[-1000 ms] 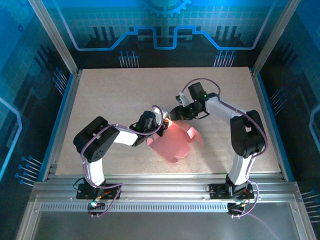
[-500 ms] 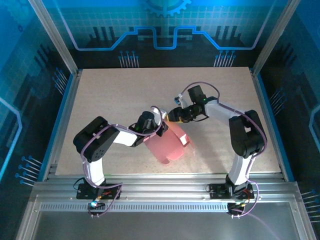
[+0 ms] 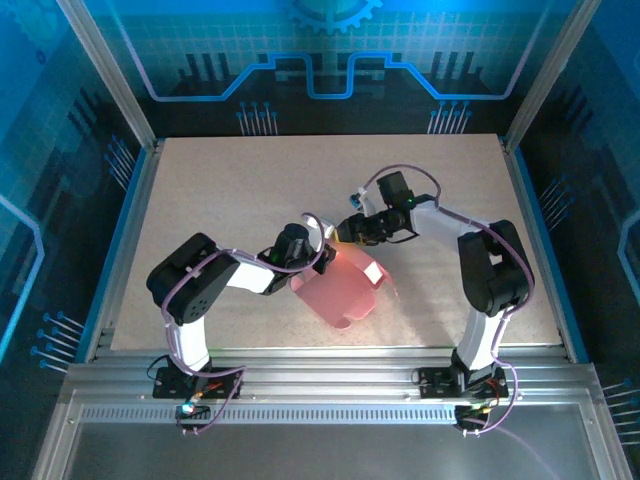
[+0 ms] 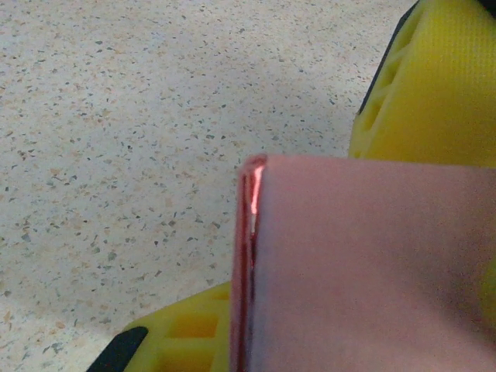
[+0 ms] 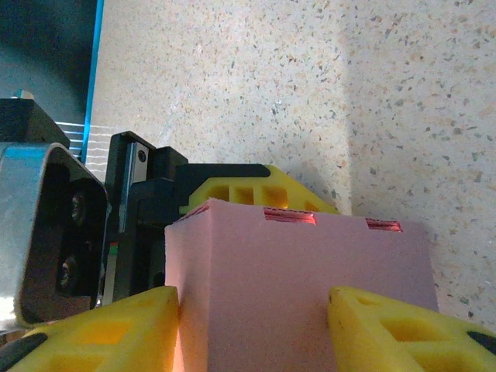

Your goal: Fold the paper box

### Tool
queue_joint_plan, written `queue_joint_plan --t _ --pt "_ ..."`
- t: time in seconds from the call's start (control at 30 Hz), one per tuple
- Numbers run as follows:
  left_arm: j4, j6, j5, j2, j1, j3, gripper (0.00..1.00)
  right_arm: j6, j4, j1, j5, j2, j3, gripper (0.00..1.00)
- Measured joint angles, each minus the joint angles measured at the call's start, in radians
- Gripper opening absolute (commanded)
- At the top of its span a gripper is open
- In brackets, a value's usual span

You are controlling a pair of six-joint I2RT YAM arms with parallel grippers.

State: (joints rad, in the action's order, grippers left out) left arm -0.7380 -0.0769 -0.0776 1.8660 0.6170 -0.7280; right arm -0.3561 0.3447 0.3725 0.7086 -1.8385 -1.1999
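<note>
The pink paper box (image 3: 340, 292) lies at the table's middle, between the two arms. My left gripper (image 3: 315, 260) comes in from the left and is shut on the box's left wall. In the left wrist view the pink card (image 4: 364, 263) sits between the yellow fingers (image 4: 434, 85), its folded edge toward the camera. My right gripper (image 3: 346, 234) reaches in from the far right. Its jaws (image 5: 254, 329) are open and astride the pink box (image 5: 294, 271). One fingertip (image 5: 108, 333) touches the box's corner, and the other is in front of the panel.
The speckled tabletop (image 3: 230, 190) is bare around the box. The left gripper's yellow finger (image 5: 256, 190) and black body (image 5: 143, 217) are right behind the box in the right wrist view. A blue-edged frame (image 3: 128, 215) borders the table.
The flap that stuck out on the box's right side has folded in, and the box looks more compact. My right gripper has shifted slightly left and narrowed a little. The left arm has stayed put.
</note>
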Motion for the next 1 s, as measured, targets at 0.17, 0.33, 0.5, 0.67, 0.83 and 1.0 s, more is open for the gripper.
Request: queue_joint_plan --t 0.17,0.33,0.5,0.67,0.83,1.0 --pt "0.000 -0.003 0.003 0.000 -0.005 0.002 0.07 -0.052 -0.076 0.006 0.008 0.000 0.033 0.50" --pt "-0.001 -0.008 0.005 0.000 -0.016 0.004 0.07 -0.125 -0.180 0.012 0.018 0.000 0.072 0.48" --pt "0.003 -0.022 0.006 -0.003 -0.027 0.004 0.07 -0.161 -0.214 0.021 -0.009 0.007 0.077 0.55" --pt "0.093 -0.019 -0.045 -0.041 -0.047 0.003 0.07 -0.141 -0.157 0.029 -0.020 0.012 0.051 0.65" --pt "0.338 0.027 -0.097 -0.118 -0.064 -0.066 0.09 -0.107 -0.058 0.033 -0.024 0.011 -0.002 0.71" --pt "0.576 0.068 -0.102 -0.167 -0.079 -0.145 0.09 -0.097 -0.031 0.032 -0.026 0.011 -0.030 0.75"
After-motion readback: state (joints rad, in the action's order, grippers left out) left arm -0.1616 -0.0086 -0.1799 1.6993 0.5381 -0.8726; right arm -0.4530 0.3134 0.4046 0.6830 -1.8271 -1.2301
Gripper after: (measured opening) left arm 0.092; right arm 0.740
